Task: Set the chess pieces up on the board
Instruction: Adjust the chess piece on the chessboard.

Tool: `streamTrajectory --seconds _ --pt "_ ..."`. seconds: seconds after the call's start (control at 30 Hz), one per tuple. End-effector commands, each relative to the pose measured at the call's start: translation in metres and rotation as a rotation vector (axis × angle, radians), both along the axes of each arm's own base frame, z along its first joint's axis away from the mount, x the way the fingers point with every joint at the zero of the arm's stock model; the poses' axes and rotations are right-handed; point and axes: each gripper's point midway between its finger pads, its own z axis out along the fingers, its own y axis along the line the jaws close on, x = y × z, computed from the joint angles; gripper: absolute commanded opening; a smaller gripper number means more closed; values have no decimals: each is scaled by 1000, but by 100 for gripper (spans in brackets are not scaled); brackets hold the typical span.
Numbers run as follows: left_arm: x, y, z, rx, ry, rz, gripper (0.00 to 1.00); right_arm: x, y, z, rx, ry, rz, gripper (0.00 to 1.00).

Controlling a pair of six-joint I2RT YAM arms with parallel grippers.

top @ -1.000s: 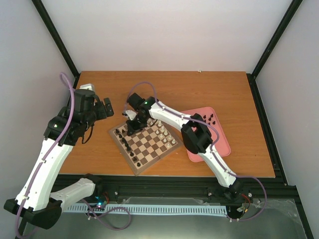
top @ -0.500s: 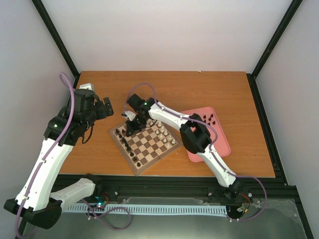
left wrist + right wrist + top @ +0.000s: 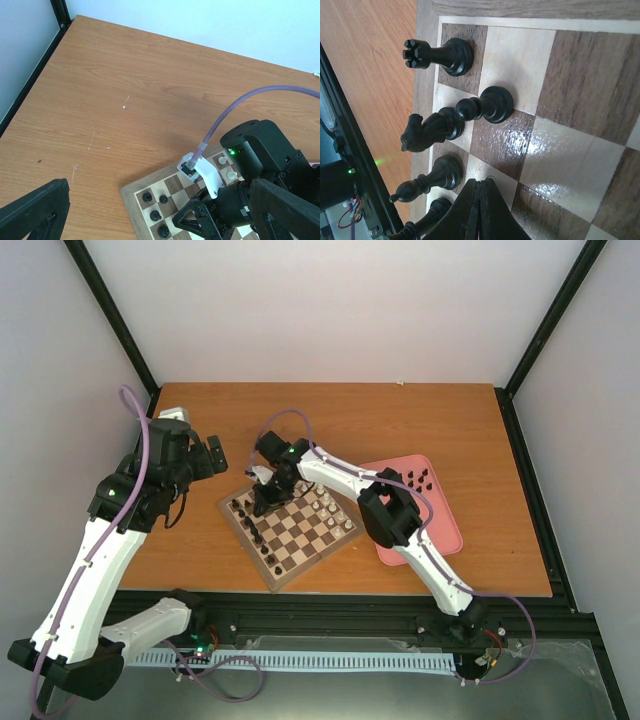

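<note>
Right fingers (image 3: pixel 470 215) are pressed together, empty, tips low over the board (image 3: pixel 570 70). Black chess pieces (image 3: pixel 427 131) stand on edge squares just beside them. Left fingers (image 3: pixel 35 212) are spread wide above the tabletop (image 3: pixel 125 75).

Plain white walls (image 3: pixel 340 310) are enclosing an orange-brown wooden tabletop (image 3: pixel 400 420) on three sides; black metal frame posts (image 3: pixel 110 310) are rising at both back corners; soft, even light is falling across the wood.
</note>
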Motion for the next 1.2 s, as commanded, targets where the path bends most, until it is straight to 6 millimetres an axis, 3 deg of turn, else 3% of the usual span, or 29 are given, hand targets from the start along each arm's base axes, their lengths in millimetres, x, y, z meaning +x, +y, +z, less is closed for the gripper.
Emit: streamTrajectory --seconds 0.0,1.17 --pt "4 2 16 -20 -50 19 100 4 5 -7 12 9 -1 3" --pt "11 -2 9 -8 -33 6 100 33 19 -24 36 7 -72 3"
